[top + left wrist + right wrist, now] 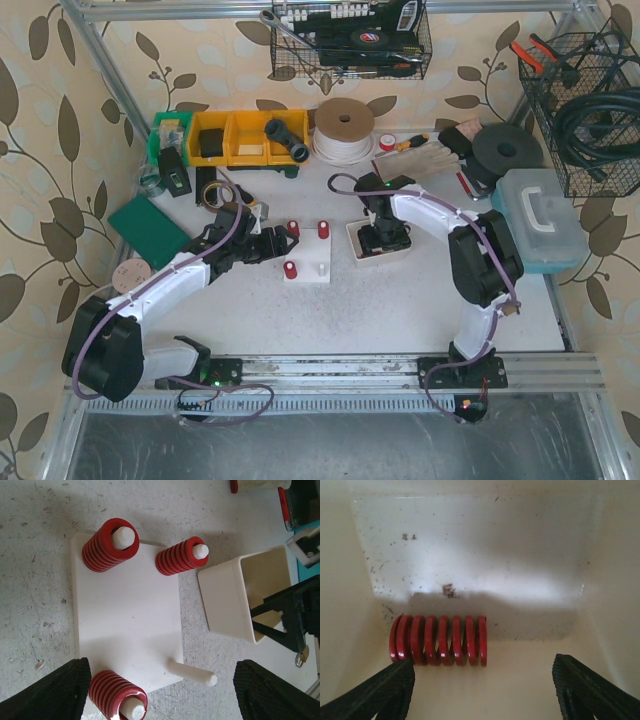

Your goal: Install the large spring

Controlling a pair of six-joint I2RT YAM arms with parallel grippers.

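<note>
The large spring (439, 640), a red coil, lies on its side on the floor of a white bin (470, 540). My right gripper (482, 680) is lowered into that bin (353, 243) and stands open; its left finger (385, 690) is at the spring's left end, and nothing is held. The white baseplate (125, 625) carries three red springs on pegs (109, 545) (181, 556) (117, 695) and one bare white peg (192, 672). My left gripper (161, 680) hovers open over the plate's left edge.
The bin sits just right of the baseplate (305, 262). Yellow parts bins (235, 135), a tape roll (343, 128) and tools line the back. A blue-green case (540, 215) stands at the right, a green pad (148, 228) at the left.
</note>
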